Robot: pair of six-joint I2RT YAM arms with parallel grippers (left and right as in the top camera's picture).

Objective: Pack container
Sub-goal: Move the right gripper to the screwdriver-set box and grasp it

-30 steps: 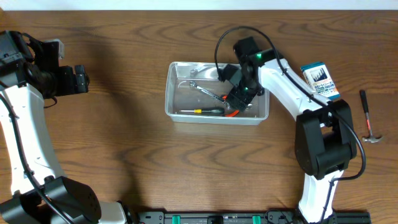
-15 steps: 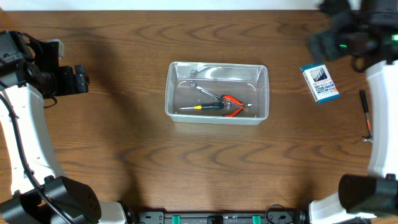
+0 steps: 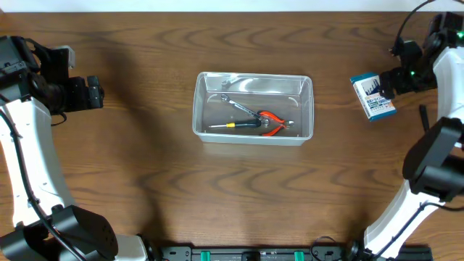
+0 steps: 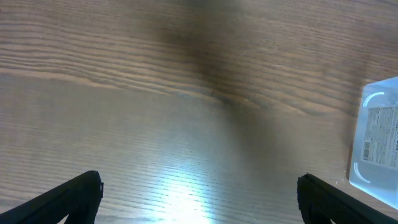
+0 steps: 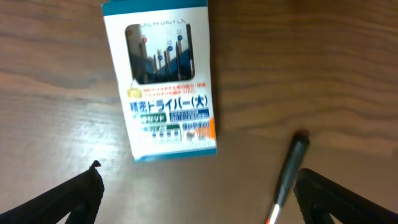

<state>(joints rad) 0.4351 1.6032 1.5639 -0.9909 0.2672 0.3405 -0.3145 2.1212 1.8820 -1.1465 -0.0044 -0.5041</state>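
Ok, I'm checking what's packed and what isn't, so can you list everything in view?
container: one, clear, table centre
wrench: one, silver, inside container
screwdriver: one, yellow-and-black handle, inside container
pliers: one, orange handles, inside container
box: one, blue and white, on table right of container
black-handled tool: one, on table right of box, head hidden
table: one, brown wood
left gripper: open, empty, far left
right gripper: open, empty, by the box
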